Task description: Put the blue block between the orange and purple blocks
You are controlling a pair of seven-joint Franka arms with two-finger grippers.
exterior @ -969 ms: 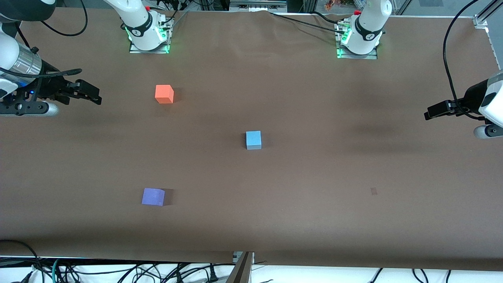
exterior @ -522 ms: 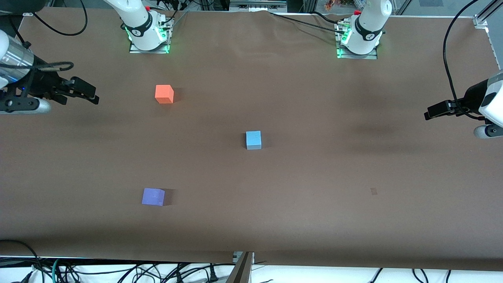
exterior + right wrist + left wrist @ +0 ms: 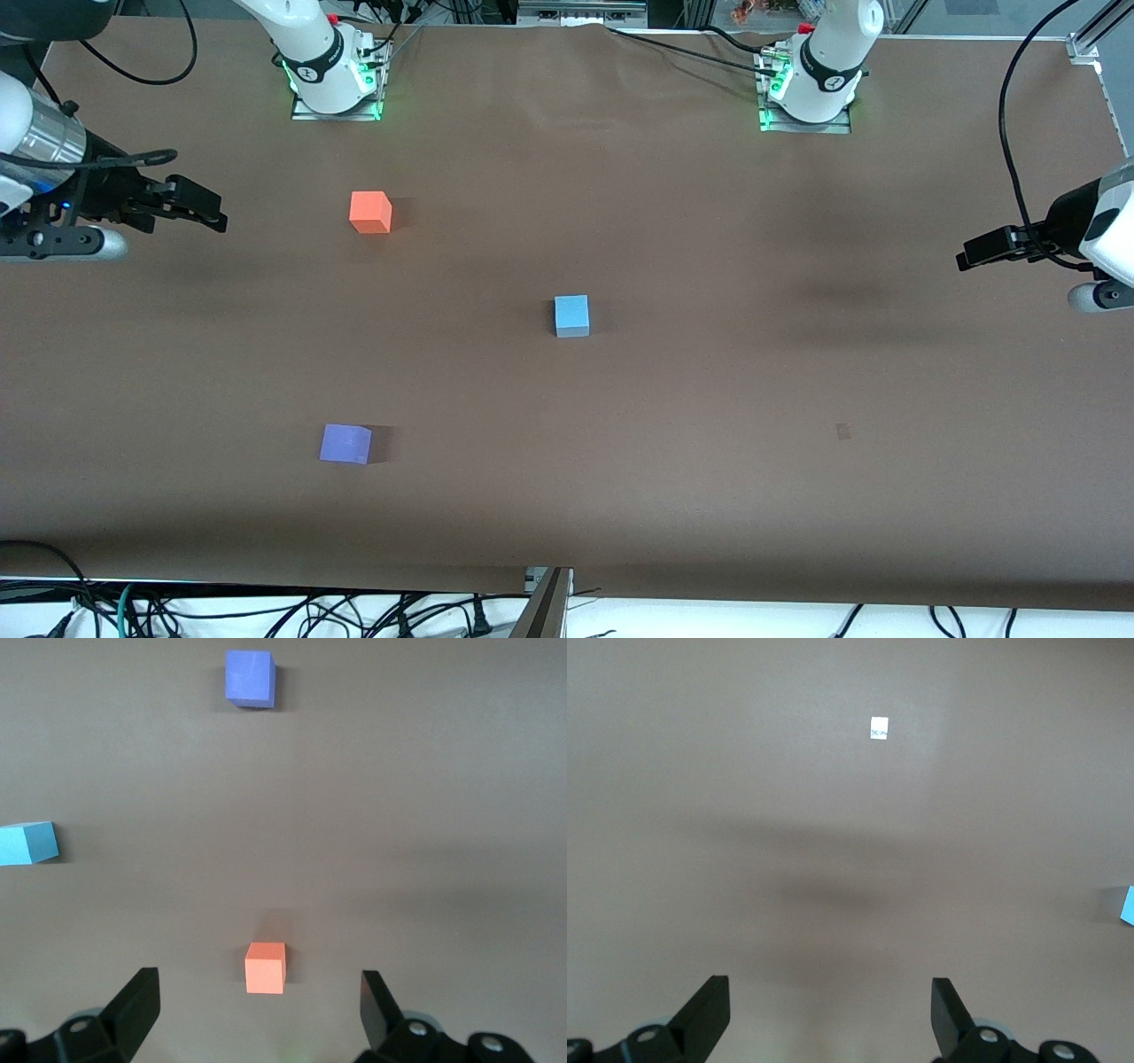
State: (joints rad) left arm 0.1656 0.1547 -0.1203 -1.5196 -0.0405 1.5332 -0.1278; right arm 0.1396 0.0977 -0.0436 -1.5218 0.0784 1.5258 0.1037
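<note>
Change vs earlier: right gripper (image 3: pixel 213 215) sits slightly lower in front view than 0.5 s back, roughly where it was 1 s back; blocks and left gripper unchanged.
Right gripper: fingers spread wide, holding nothing, touching nothing; up in air over table (image 3: pixel 620 496) at right arm's end, orange block at its 3 o'clock in front view.
Left gripper (image 3: pixel 967 255): jaws spread, empty; arm waits over left arm's end of table.
Blue block (image 3: pixel 571 315): on table near centre, untouched; well apart from other two, at approx 4 o'clock from orange, 2 o'clock from purple.
Orange block (image 3: pixel 370 212): on table, farther from front cam than blue.
Purple block (image 3: pixel 345 443): on table, nearer front cam; approx 6 o'clock from orange.
Materials: all 3 are small matte cubes, same size, sharp edges. Table cover is brown, dull, faint creases.
Misc: small pale tag (image 3: pixel 879 727) on cover, seen in left wrist view.
</note>
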